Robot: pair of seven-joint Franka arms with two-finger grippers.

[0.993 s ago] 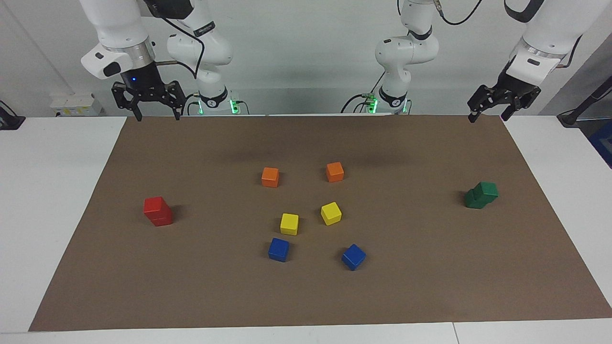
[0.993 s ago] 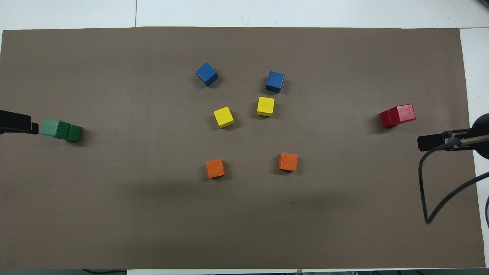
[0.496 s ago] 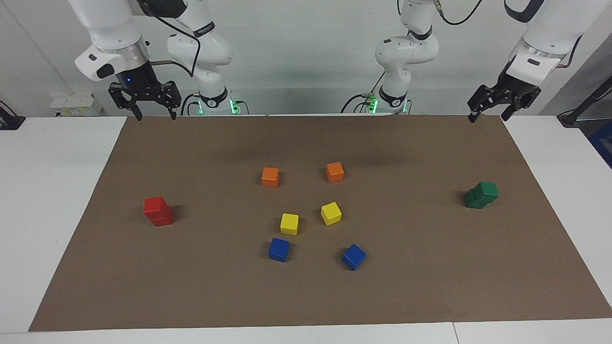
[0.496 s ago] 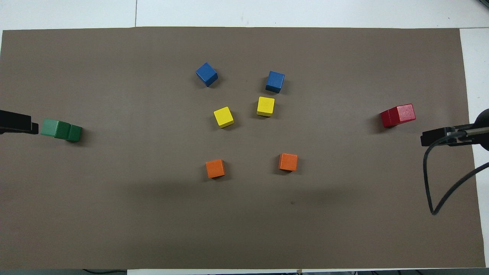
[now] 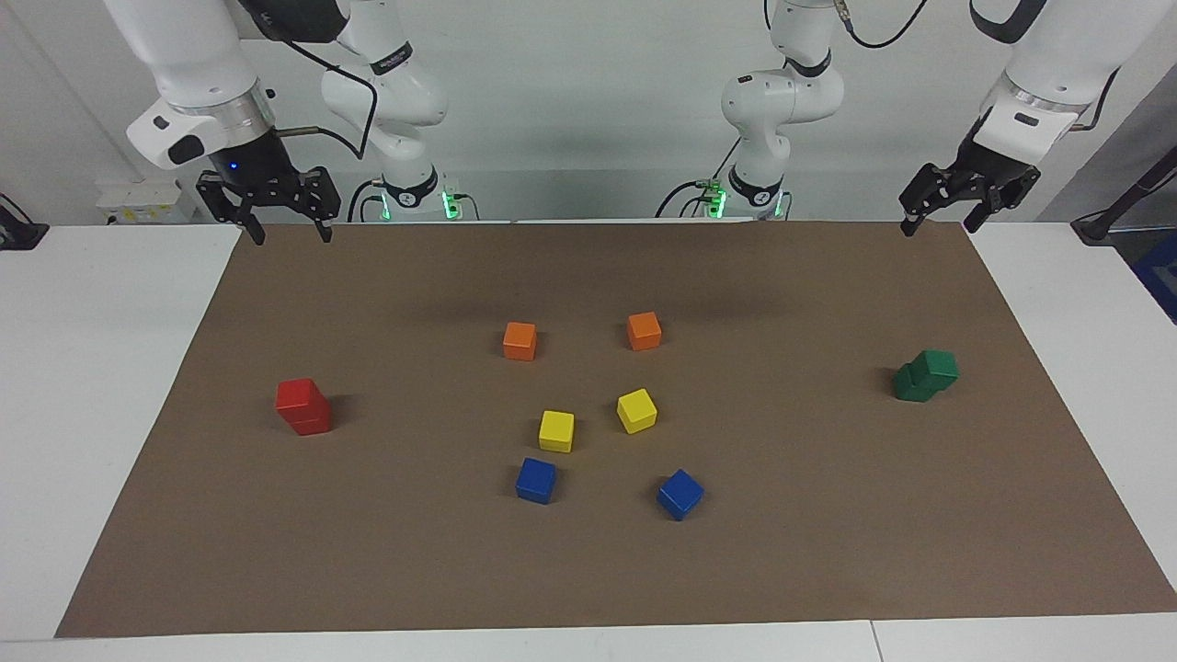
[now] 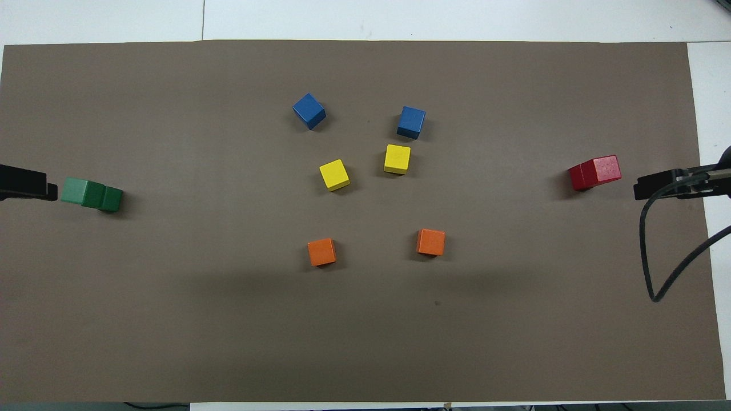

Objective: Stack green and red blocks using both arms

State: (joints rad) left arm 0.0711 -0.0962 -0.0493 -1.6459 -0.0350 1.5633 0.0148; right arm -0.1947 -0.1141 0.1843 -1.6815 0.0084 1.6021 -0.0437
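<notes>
Two red blocks (image 5: 303,406) stand stacked, slightly askew, toward the right arm's end of the mat; the stack also shows in the overhead view (image 6: 594,172). Two green blocks (image 5: 925,375) stand stacked, the upper one offset, toward the left arm's end; this stack also shows in the overhead view (image 6: 91,194). My right gripper (image 5: 292,237) is open and empty, raised over the middle of the mat's edge at its own end, and shows in the overhead view (image 6: 674,184). My left gripper (image 5: 938,226) is open and empty, raised over the middle of the mat's edge at its own end, partly cut off in the overhead view (image 6: 25,184).
In the middle of the brown mat (image 5: 588,570) lie two orange cubes (image 5: 519,340) (image 5: 644,330), two yellow cubes (image 5: 556,430) (image 5: 636,410) and two blue cubes (image 5: 536,480) (image 5: 679,494). White table borders the mat. A black cable (image 6: 662,274) hangs from the right arm.
My right gripper has drifted outward toward the right arm's end of the table, still open. The left arm and all blocks have not moved.
</notes>
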